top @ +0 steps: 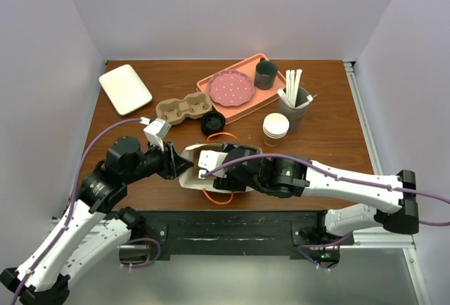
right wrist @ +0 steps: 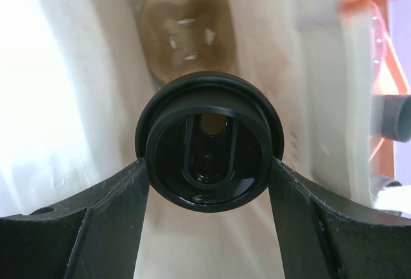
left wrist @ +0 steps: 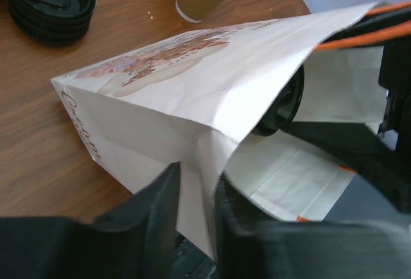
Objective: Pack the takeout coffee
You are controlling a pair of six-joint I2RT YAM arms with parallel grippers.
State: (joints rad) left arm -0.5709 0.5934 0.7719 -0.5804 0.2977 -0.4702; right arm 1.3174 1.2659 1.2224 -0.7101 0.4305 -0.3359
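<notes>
Right tool [right wrist: 210, 166] clamps takeout coffee [right wrist: 209, 144] inside bag [right wrist: 70, 80].

Top view evenly bright, soft shadows — in right wrist view, bag [right wrist: 58, 99] interior overexposed, takeout coffee [right wrist: 209, 163] lid sharp.

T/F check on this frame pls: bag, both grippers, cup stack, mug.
1. The right gripper holds the takeout coffee inside the paper bag. True.
2. The paper bag stands upright. True.
3. The left gripper is open around an edge of the paper bag. True.
4. The stack of paper cups is on the pink tray. False: it stands on the table, beside the tray.
5. The dark mug is inside the paper bag. False: it stands on the pink tray.
</notes>
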